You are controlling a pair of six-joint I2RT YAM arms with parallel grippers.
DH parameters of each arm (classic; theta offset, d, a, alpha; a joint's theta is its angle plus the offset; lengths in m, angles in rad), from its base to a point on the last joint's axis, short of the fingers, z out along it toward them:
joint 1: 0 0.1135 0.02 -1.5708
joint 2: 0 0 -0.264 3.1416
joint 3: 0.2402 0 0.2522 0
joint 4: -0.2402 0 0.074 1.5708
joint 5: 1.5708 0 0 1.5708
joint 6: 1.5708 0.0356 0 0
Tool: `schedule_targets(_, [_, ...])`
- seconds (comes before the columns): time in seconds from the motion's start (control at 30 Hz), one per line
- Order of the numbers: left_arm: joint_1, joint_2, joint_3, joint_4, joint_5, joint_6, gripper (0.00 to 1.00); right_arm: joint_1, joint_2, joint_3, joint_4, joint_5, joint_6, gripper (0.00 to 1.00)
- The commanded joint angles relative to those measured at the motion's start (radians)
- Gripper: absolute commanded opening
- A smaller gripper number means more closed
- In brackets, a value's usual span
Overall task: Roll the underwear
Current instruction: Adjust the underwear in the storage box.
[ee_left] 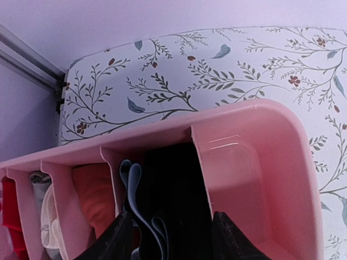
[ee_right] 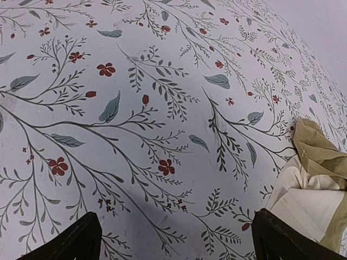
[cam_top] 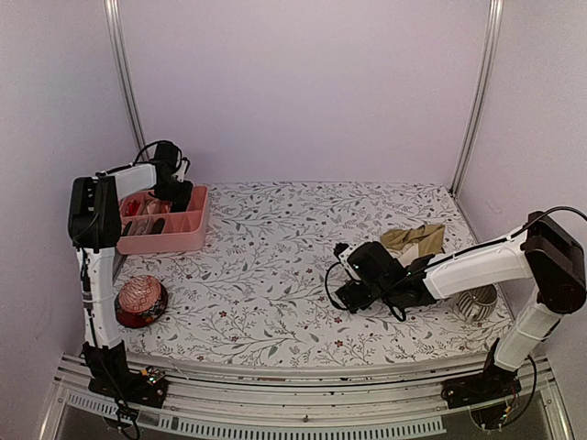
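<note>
Right wrist shows crumpled tan-beige underwear (ee_right: 321,154) with a pale band (ee_right: 302,208).

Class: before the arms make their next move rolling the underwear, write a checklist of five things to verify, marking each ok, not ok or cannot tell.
1. Right gripper open and empty: ok.
2. Tan-beige cloth underwear rolled: not ok, crumpled on the floral table.
3. Tan-beige underwear visible to right wrist camera: ok, at right edge.
4. Black cloth underwear inside pink plastic divided tray: ok.
5. Left gripper free of the black underwear: cannot tell.
</note>
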Motion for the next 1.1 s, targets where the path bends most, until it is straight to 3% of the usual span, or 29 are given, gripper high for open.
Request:
schedule_targets(0.0, [-0.011,-0.028,-0.015,0.015,0.008,0.021,0.48,-0.006,0.028,0.02,0.017,-0.009,-0.001,0.99])
schedule_targets(0.07, [-0.014,-0.032,-0.03,0.03,0.001,0.029,0.39,-0.004,0.031,0.021,0.017,-0.011,0.0,0.99])
schedule_targets(0.13, [-0.015,-0.025,-0.034,0.03,-0.007,0.034,0.21,-0.004,0.031,0.022,0.016,-0.012,0.0,0.99])
schedule_targets(0.2, [-0.016,-0.016,-0.042,0.03,-0.016,0.035,0.09,-0.004,0.031,0.023,0.017,-0.013,0.0,0.99])
schedule_targets(0.37, [-0.018,0.001,-0.066,0.032,-0.043,0.039,0.04,-0.004,0.033,0.022,0.015,-0.016,0.0,0.99])
schedule_targets(0.73, [-0.014,0.015,-0.15,0.072,-0.096,0.046,0.05,-0.004,0.039,0.026,0.011,-0.024,-0.001,0.99])
schedule_targets(0.97, [-0.015,-0.005,-0.058,0.073,-0.101,0.05,0.29,-0.004,0.048,0.027,0.012,-0.017,0.001,0.99])
schedule_targets(1.07, [-0.02,-0.03,0.002,0.058,-0.096,0.051,0.45,-0.005,0.048,0.025,0.016,-0.014,0.0,0.99])
